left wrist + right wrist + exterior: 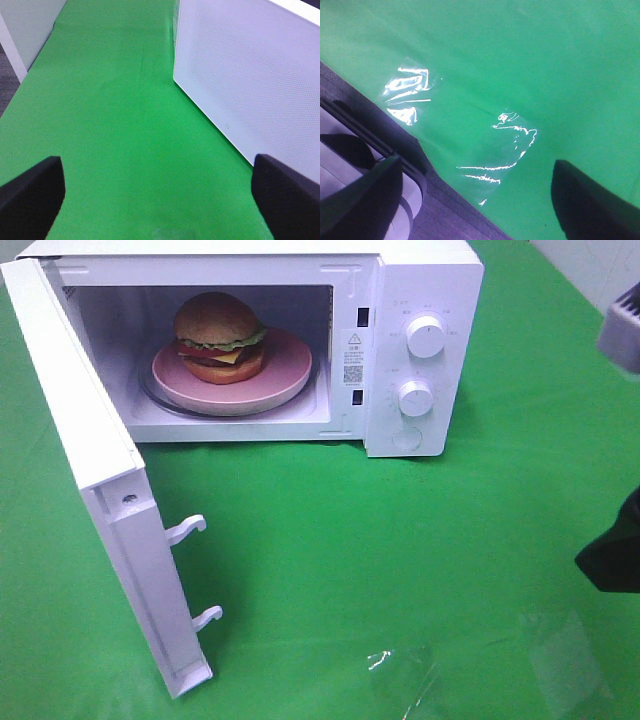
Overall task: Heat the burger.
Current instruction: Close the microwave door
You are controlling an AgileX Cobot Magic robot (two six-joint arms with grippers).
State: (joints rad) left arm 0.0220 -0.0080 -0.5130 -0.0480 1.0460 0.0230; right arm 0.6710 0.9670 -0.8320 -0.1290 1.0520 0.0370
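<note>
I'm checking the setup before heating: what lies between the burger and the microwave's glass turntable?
A pink plate: the burger sits on it, and the plate rests on the turntable. The exterior high view shows this.

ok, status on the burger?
Left gripper open, empty. Right gripper open, empty. Burger on plate inside microwave. Door wide open, swing path clear.

My table wears a green cloth [470, 540]. On it my white microwave [425, 280] stands at twelve o'clock, and patches of shiny clear film [405, 672] lie flat around five o'clock.
</note>
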